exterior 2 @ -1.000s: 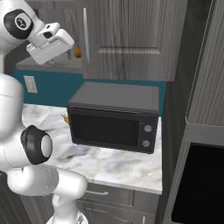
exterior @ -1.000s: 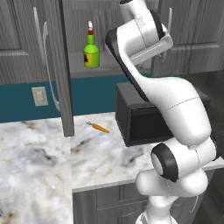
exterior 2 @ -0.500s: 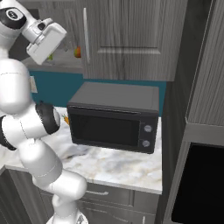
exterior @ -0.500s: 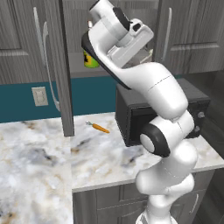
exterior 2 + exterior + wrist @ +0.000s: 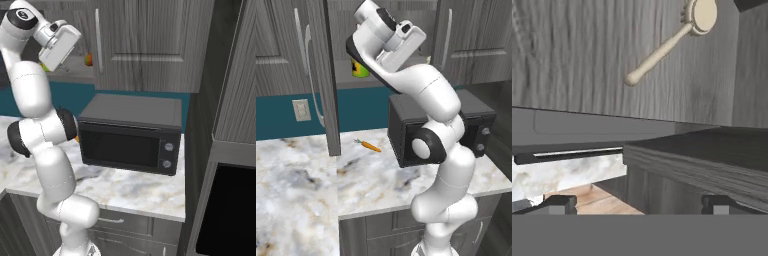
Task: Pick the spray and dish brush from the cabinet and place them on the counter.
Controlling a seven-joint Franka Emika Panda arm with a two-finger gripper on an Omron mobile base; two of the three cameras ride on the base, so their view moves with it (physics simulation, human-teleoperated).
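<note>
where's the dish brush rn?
Hand view, upper right: the dish brush lies on the cabinet shelf, round head toward the corner, clear of the open tool.

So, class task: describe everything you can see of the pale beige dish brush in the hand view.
The pale beige dish brush looks like smooth plastic or light wood. It has a round flat head with a raised rim, short bristles along one edge, and a thin straight handle that ends in a small rounded knob. It lies flat and slantwise on the grey wood-grain cabinet shelf, head toward the view's upper right. Nothing else touches it.
</note>
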